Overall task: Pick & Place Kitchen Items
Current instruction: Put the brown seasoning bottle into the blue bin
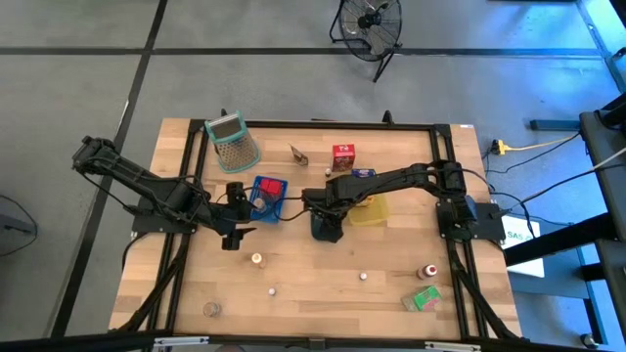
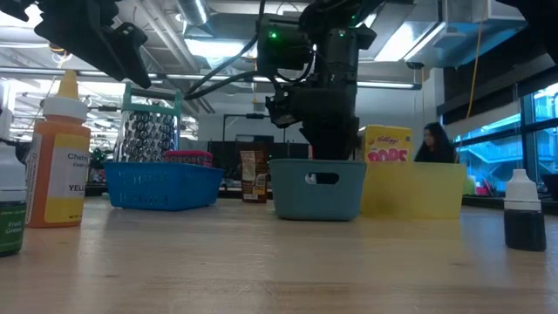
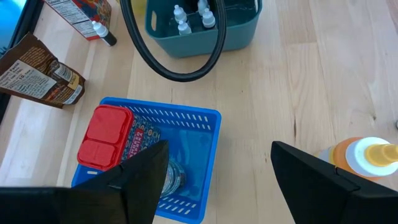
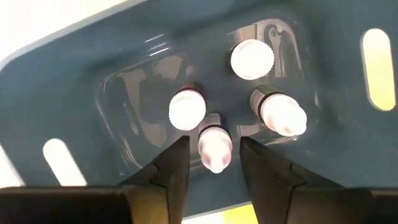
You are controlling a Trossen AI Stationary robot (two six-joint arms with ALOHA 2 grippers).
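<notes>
High view shows the right arm reaching to the middle of the worktop [image 1: 323, 284], its tool [image 4: 213, 163] lowered into the grey-blue tray [image 1: 326, 227], which sits just beside the yellow tray [image 1: 370, 210]. From the right wrist, four small white-capped bottles [image 4: 252, 59] lie or stand on that tray's floor, and the tool's fingers [image 4: 171, 171] stand narrowly apart on either side of one bottle [image 4: 214, 146]; whether they touch it I cannot tell. The left tool [image 1: 235, 210] hangs over the worktop just beside the blue tray [image 3: 208, 134], its fingers wide and empty. That blue tray holds a red-lidded container with a patterned side and a clear round jar or bottle. Near the worktop's back edge are a grater [image 1: 233, 142], a brown packet [image 3: 40, 71] and a red box [image 1: 342, 154]. Toward the front edge lie small round pieces [image 1: 256, 259], a red-capped bottle [image 1: 427, 271] and a green carton [image 1: 423, 298], the last two close together. An orange squeeze bottle [image 2: 59, 161] stands near the low camera.
</notes>
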